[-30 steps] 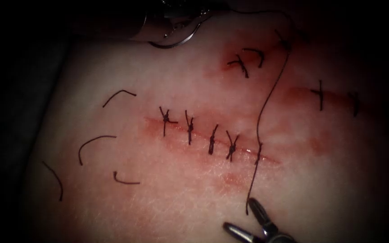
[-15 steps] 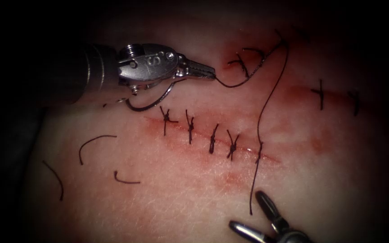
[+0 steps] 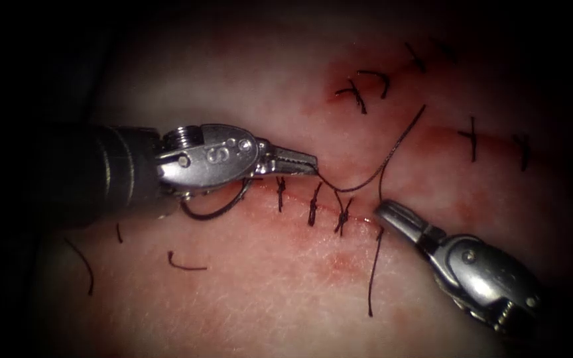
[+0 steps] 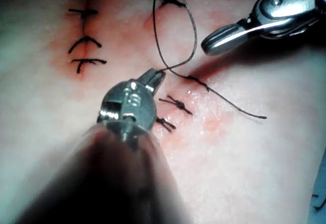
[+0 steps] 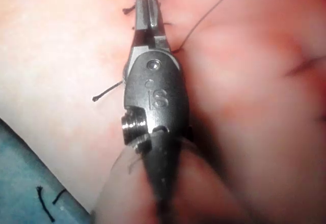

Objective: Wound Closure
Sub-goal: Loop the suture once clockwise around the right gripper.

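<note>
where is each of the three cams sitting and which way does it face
Endoscope: above and in front of the tissue, looking down at the cut; left tool shut on the thread, right tool shut beside it.
Left wrist: rides the left arm, looking along its shaft at its tool.
Right wrist: rides the right arm, looking along its shaft at its tool.
Shared: endoscope and left wrist both show both tools.

Both wristed tools, the left (image 3: 303,162) and the right (image 3: 392,215), are polished silver metal with bright glints; the left's dark shaft (image 3: 94,172) looks duller, ribbed. The pale pink pork tissue (image 3: 253,292) is moist, finely grained, with glossy red fluid (image 3: 366,221) along the cut. The dark thin thread (image 3: 366,182) looks matt.
</note>
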{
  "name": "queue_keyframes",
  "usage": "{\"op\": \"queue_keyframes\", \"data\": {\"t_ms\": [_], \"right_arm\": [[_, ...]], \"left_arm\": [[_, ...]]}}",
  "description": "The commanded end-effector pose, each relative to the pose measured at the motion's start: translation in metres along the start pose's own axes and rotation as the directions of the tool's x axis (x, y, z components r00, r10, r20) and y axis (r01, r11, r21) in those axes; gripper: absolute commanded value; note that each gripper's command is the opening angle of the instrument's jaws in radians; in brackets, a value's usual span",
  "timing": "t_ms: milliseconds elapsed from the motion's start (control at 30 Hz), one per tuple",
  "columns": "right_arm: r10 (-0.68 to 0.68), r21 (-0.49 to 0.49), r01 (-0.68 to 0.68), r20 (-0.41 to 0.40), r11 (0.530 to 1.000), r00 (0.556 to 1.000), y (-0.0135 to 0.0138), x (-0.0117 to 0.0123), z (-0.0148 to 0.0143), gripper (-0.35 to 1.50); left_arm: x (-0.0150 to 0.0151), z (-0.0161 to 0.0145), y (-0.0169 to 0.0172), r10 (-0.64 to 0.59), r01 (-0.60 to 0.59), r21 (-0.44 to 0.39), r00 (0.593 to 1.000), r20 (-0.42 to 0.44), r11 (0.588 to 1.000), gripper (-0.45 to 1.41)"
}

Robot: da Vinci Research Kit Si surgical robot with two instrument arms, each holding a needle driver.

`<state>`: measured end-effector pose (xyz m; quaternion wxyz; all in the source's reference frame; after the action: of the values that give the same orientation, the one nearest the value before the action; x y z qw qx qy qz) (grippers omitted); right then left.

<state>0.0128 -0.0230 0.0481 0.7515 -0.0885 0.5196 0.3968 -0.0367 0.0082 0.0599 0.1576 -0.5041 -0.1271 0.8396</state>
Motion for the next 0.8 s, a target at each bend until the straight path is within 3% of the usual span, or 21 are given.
{"op": "queue_keyframes", "data": {"t_ms": [33, 233, 367, 533, 800], "right_arm": [[-0.003, 0.016, 0.003, -0.012, 1.000, 1.000, 0.0010, -0.0007, 0.0016, -0.35], [0.027, 0.154, -0.017, -0.065, 0.988, 0.997, 0.0036, -0.0008, 0.0039, -0.35], [0.107, 0.286, -0.071, -0.113, 0.956, 0.988, 0.0045, -0.0009, 0.0054, -0.35], [0.188, 0.457, -0.104, -0.141, 0.884, 0.972, 0.0041, -0.0008, 0.0065, -0.35], [0.200, 0.660, -0.076, -0.115, 0.748, 0.973, 0.0028, -0.0003, 0.0068, -0.35]], "left_arm": [[-0.0005, 0.0011, 0.0004, 0.007, -0.007, -0.008, 1.000, -0.005, 1.000, -0.45], [-0.0013, 0.0022, 0.0020, 0.036, -0.037, -0.044, 0.999, -0.006, 0.998, -0.45], [-0.0017, 0.0035, 0.0021, 0.038, -0.038, -0.061, 0.999, 0.005, 0.997, -0.45], [-0.0024, 0.0055, 0.0013, 0.032, -0.031, -0.077, 0.999, 0.015, 0.997, -0.45], [-0.0039, 0.0077, -0.0014, 0.028, -0.025, -0.105, 0.999, 0.022, 0.994, -0.45]]}}
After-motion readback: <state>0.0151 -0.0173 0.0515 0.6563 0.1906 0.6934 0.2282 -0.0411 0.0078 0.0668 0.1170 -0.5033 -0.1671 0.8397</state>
